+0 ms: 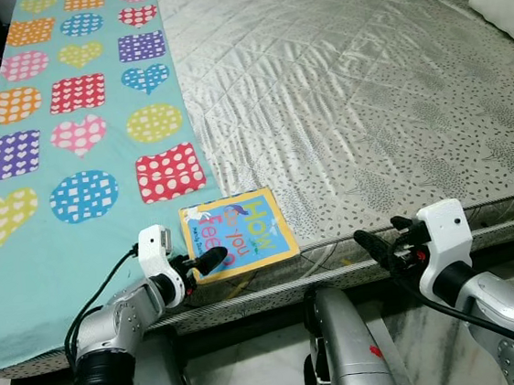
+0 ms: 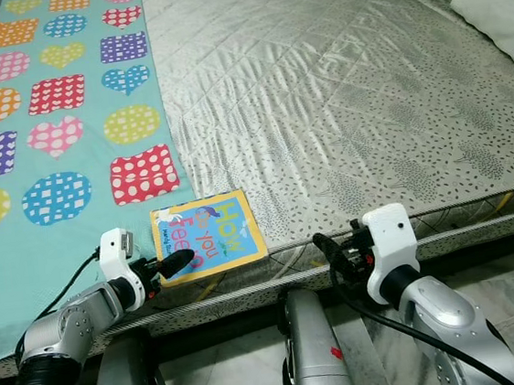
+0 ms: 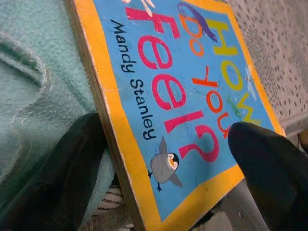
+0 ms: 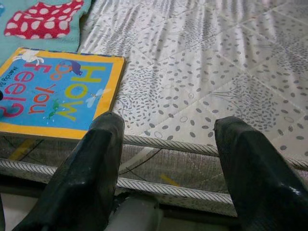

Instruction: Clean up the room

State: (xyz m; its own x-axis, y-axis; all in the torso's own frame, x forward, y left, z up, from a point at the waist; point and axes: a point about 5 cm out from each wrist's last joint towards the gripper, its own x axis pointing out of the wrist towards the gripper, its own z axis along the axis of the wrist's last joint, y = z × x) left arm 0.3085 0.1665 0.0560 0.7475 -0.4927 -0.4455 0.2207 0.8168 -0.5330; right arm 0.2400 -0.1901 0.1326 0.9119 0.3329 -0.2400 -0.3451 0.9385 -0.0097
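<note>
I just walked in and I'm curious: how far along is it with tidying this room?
Early, it seems. The bed looks mostly tidy already, with a patterned blanket spread flat. In hand: the left gripper is open around the near edge of the picture book, not yet lifted. The right gripper waits open by the mattress edge. Carrying the book away remains.

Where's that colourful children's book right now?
The book lies at the mattress's near edge, partly on the teal blanket, with the left tool at its corner.
</note>
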